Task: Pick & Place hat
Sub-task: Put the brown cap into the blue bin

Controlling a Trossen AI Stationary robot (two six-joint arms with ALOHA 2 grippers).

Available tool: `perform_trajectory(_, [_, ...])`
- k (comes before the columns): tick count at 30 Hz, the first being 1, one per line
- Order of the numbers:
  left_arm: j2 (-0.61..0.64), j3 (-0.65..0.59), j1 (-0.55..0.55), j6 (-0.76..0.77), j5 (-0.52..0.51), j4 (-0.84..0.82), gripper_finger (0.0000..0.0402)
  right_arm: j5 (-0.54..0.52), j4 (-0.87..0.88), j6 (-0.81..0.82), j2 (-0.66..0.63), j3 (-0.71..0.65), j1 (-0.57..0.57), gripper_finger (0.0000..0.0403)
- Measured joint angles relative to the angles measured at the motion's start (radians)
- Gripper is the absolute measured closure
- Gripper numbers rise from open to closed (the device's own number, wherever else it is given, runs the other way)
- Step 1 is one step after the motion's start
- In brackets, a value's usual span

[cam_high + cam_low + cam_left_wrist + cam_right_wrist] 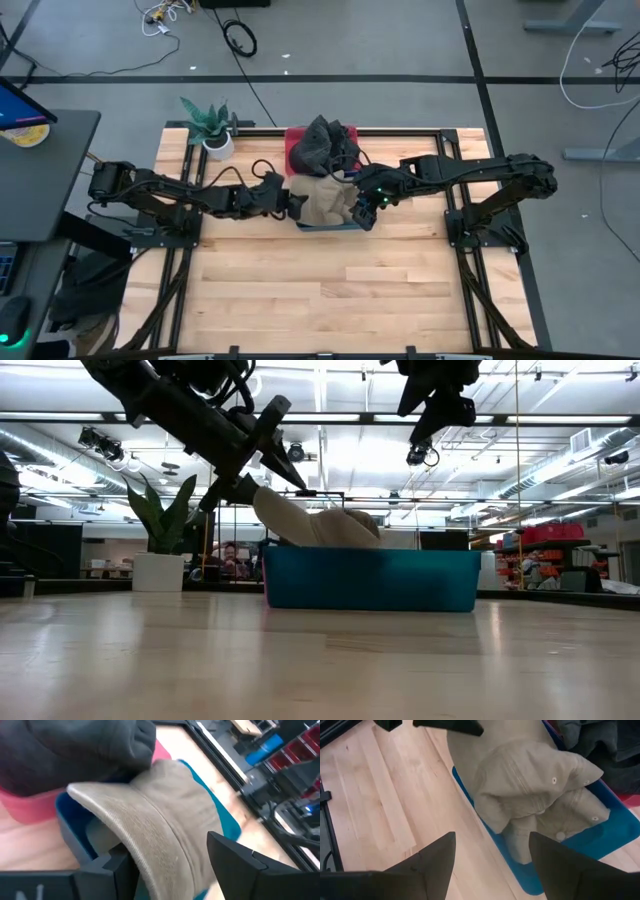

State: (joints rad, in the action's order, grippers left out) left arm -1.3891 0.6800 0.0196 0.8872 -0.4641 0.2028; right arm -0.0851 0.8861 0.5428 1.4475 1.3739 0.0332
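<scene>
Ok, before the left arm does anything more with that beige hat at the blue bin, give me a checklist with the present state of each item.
1. Left gripper has the beige fabric hat: not yet, its open fingers straddle the brim in the left wrist view.
2. Hat over the blue plastic bin: ok, most of it lies inside, with the brim end raised over the bin's edge.
3. Right gripper clear of the hat: ok, open and hovering above it, not touching.
4. Dark grey garments in the red bin clear of the hat: cannot tell, they lie right next to it.
5. Potted plant out of the way: ok, at the table's corner.
</scene>
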Motion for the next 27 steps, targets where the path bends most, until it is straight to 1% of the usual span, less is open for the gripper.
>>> perform_trajectory(2, [0.000,0.000,0.000,0.024,0.016,-0.020,0.0174,0.000,-0.008,-0.001,0.000,0.000,0.000,0.0148])
perform_trajectory(6, [0.000,0.000,-0.010,0.080,0.016,-0.074,0.0165,0.001,-0.024,-0.001,0.000,0.000,0.001,0.0148])
perform_trajectory(9, [-0.008,0.000,-0.024,0.097,0.020,-0.075,0.0157,0.019,-0.028,-0.001,0.000,0.000,0.001,0.0148])
perform_trajectory(16, [-0.008,0.001,-0.030,0.139,0.027,-0.065,0.0131,0.023,-0.027,-0.023,0.000,0.000,0.001,0.0148])
perform_trajectory(20, [-0.006,0.001,-0.009,0.165,-0.008,-0.058,0.0120,0.023,-0.027,-0.054,0.000,0.000,0.001,0.0148])
perform_trajectory(22, [0.004,0.001,-0.008,0.190,0.012,-0.068,0.0119,0.023,-0.027,-0.064,0.000,0.000,0.001,0.0148])
perform_trajectory(25, [0.024,0.001,-0.009,0.274,0.055,-0.110,0.0122,0.023,-0.026,-0.068,0.000,0.000,0.001,0.0148])
perform_trajectory(27, [0.037,0.001,-0.009,0.300,0.059,-0.144,0.0126,0.023,-0.026,-0.070,0.000,0.000,0.001,0.0148])
